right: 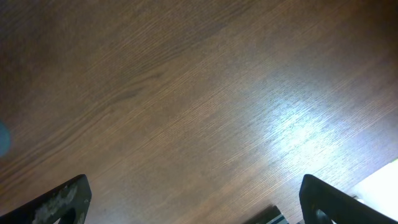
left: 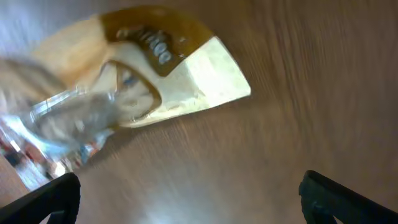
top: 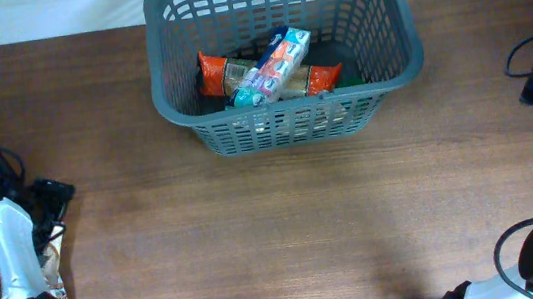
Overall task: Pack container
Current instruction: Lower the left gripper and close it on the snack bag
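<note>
Dark grey plastic forms the basket (top: 385,25), which stands on the wooden table (top: 286,228) at its far edge, about midway along. Inside the basket we see several packets. A white, blue and red packet (top: 283,55) lies slantwise on top. A packet with orange ends lies under it, showing to its left and to its right, and a teal end (top: 245,98) pokes out towards the basket's near wall.

Well apart from the basket, to its left and nearer the table's front, lies a cream packet (left: 199,84) with a yellow-brown top and a clear end. The left wrist view is blurred, so we cannot read its print. The left gripper (left: 186,190) is released, its fingers (left: 53,199) spread wide with only wood between them. The packet lies beyond the tips and nothing is grasped.

Right of the basket, the right gripper (right: 196,196) is likewise spread over bare wood, its fingers (right: 62,202) holding nothing.
</note>
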Controlling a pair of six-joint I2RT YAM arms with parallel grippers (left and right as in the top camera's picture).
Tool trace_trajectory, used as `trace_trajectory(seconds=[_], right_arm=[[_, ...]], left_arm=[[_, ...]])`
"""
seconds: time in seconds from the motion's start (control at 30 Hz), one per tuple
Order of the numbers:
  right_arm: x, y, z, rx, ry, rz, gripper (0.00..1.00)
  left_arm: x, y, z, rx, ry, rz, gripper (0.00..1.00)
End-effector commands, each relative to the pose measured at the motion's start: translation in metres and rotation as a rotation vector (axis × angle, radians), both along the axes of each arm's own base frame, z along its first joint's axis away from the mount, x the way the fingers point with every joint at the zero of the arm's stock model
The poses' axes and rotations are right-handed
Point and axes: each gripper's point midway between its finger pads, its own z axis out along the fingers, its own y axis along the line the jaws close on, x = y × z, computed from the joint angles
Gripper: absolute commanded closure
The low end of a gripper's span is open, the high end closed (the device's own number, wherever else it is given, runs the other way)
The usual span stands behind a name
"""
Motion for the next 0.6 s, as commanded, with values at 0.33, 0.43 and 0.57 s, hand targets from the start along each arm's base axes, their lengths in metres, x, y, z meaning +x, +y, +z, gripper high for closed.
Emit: trace_trajectory(seconds=[0.33,0.43,0.57], right_arm=[[-0.003,-0.002,0.003,-0.016,-0.003,-0.016,0.01],[-0.003,-0.002,0.003,-0.016,-0.003,-0.016,0.01],[-0.003,-0.002,0.003,-0.016,-0.003,-0.016,0.01]], left_arm=[[-0.047,0.062,0.035,0.397,0.418,-0.269,0.01],[-0.024,0.036,0.016,0.245,0.325,-0.512,0.01],[0.008,-0.01,0.004,0.083,0.139,-0.883,0.01]])
